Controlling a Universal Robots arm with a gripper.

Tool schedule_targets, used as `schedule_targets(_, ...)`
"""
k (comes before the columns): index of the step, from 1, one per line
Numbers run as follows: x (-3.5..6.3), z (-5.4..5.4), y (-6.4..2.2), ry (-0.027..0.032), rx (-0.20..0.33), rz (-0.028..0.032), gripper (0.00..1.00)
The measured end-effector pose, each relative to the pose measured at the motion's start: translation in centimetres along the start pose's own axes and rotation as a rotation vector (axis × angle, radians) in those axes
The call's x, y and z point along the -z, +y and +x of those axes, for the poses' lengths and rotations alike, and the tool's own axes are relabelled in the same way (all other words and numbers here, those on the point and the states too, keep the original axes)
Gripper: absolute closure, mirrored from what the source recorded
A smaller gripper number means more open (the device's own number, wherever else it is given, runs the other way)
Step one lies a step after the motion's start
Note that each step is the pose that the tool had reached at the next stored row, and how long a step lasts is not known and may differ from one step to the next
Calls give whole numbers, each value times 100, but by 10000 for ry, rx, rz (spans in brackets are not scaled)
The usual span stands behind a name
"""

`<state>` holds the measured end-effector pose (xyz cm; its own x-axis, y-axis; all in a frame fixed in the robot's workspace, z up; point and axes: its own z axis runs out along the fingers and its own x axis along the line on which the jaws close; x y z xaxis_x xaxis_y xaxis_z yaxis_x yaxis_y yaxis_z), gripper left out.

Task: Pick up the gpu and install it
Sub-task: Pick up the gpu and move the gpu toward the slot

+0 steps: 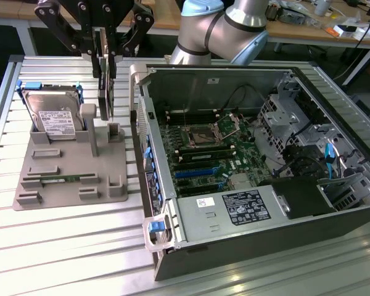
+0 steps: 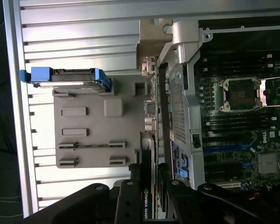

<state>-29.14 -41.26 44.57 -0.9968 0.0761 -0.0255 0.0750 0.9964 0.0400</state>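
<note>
Nearest you is the worktop [image 1: 68, 246], made of ribbed aluminium slats, pale and shiny. The open computer case [image 1: 246, 250] lies on its side on it, toward the exterior view's right. The power supply [image 1: 246, 206] with its white label sits at the case's near end, and the green motherboard [image 1: 216, 154] is behind that.

Just beside the case, on the exterior view's left, a grey tray [image 1: 61, 163] lies flat on the slats. A memory stick [image 1: 52, 179] lies in a near slot of the tray. The hard drive [image 1: 52, 114], with blue side rails, stands propped at the tray's far end.

The gpu [image 1: 105, 92] is over the tray's far corner, next to the case wall. It's pinched between the jaws of the black gripper [image 1: 106, 58] and hangs straight down. Its long axis is horizontal and its thin edge faces the exterior view. In the wrist view the card [image 2: 148, 140] runs edge-on away from the camera, parallel to the case's side wall. You can't tell whether its lower end touches the tray's stand.

Further back the grey arm [image 1: 219, 28] stands behind the case. The far room has wooden desks [image 1: 308, 34] with clutter on top.
</note>
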Motion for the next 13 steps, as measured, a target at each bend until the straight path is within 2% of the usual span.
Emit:
schedule_targets(2,16,-1,1,0,1,0,74)
schedule_targets(3,16,-23,2,20,-1,-8,74)
schedule_targets(4,14,-85,5,79,-3,-15,74)
schedule_targets(9,8,-294,17,259,-10,-7,74)
schedule_targets(11,5,-413,24,369,-16,1,74)
schedule_targets(13,3,-476,27,428,-17,5,74)
